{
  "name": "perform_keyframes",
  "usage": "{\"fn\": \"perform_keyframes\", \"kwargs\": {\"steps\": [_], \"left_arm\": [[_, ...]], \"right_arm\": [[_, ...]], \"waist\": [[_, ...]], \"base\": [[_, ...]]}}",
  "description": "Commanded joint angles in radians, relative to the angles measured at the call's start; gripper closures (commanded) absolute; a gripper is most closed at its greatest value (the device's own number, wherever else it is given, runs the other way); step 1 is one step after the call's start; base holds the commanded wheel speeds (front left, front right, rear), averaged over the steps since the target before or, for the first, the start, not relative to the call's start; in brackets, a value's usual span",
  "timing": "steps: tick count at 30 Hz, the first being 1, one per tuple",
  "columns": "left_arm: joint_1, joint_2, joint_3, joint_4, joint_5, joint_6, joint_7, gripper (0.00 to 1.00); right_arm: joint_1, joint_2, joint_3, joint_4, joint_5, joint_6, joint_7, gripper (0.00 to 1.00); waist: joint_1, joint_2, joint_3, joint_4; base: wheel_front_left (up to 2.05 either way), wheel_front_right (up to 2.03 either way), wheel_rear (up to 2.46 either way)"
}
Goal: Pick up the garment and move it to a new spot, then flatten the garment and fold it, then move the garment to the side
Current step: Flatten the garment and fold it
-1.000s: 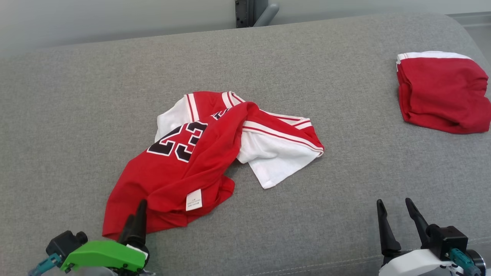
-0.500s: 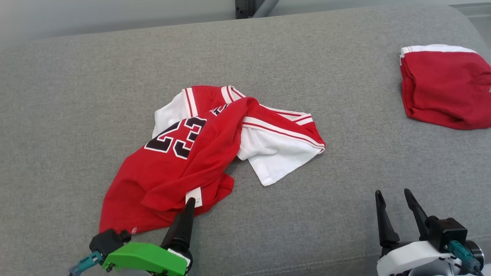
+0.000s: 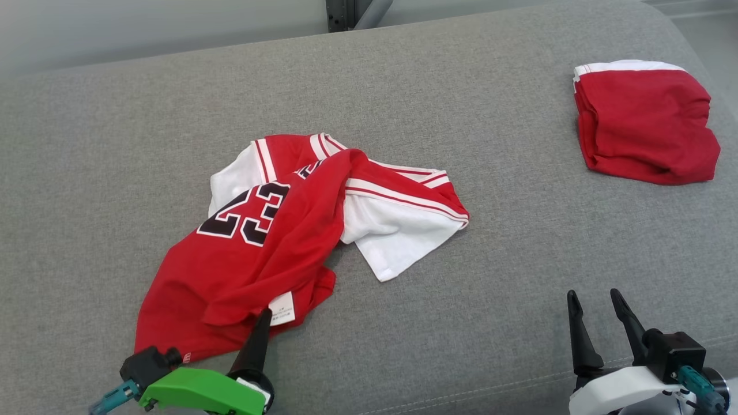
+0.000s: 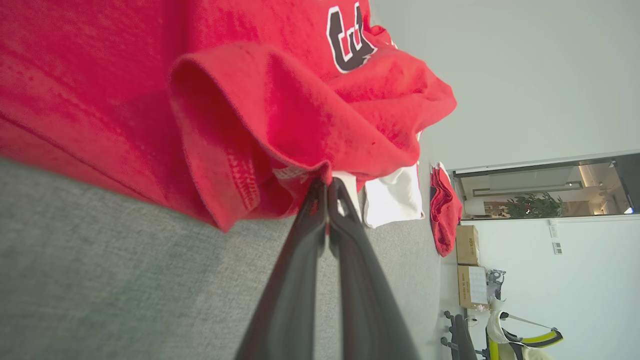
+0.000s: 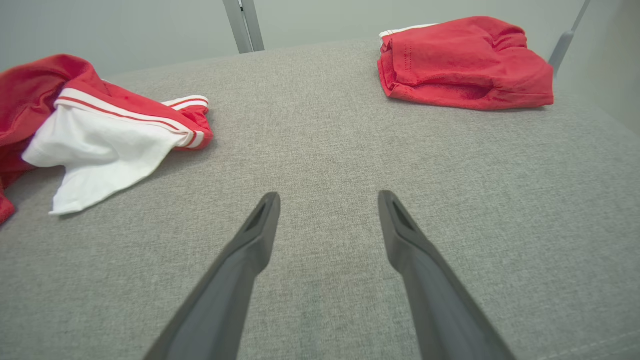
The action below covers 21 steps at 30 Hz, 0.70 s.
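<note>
Though gripping garment hem beside label with closed left hand, yet to lift: crumpled at cushion middle, toward near edge. Seemingly pending: move, flatten, fold, set aside. Right hand open, empty, over near-right corner.

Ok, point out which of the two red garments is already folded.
The plain red garment at the far right of the grey cushion: a compact folded bundle. The jersey numbered 23 lies crumpled and spread out in the middle.
</note>
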Motion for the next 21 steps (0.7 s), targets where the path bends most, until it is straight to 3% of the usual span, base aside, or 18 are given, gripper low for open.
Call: {"fn": "perform_keyframes", "kwargs": {"steps": [1,7,13,18,21], "left_arm": [[0.011,0.014,0.006,-0.006,0.011,-0.009,-0.004,1.00],[0.060,0.085,0.035,-0.098,0.024,-0.038,-0.010,1.00],[0.075,0.240,0.090,-0.178,0.044,-0.058,0.031,1.00],[0.009,0.356,0.164,-0.154,0.075,-0.057,0.050,1.00],[-0.022,0.384,0.153,-0.151,0.102,-0.078,0.071,1.00]], "right_arm": [[0.011,-0.002,-0.003,0.000,0.005,-0.002,-0.003,0.00],[0.025,-0.002,-0.009,0.000,0.002,-0.002,-0.003,0.00],[0.036,-0.002,-0.005,-0.002,-0.006,-0.002,-0.003,0.00],[0.024,-0.002,0.006,-0.001,-0.014,-0.002,-0.003,0.00],[0.018,-0.002,0.013,0.003,-0.012,-0.002,-0.003,0.00]], "waist": [[0.0000,0.0000,-0.004,0.003],[0.0000,0.0000,-0.025,0.033],[0.0000,0.0000,-0.045,0.082],[0.0000,0.0000,-0.049,0.112],[0.0000,0.0000,-0.049,0.114]], "base": [[0.00,0.00,0.00],[0.00,0.00,0.00],[0.00,0.00,0.00],[0.00,0.00,0.00],[0.00,0.00,0.00]]}}
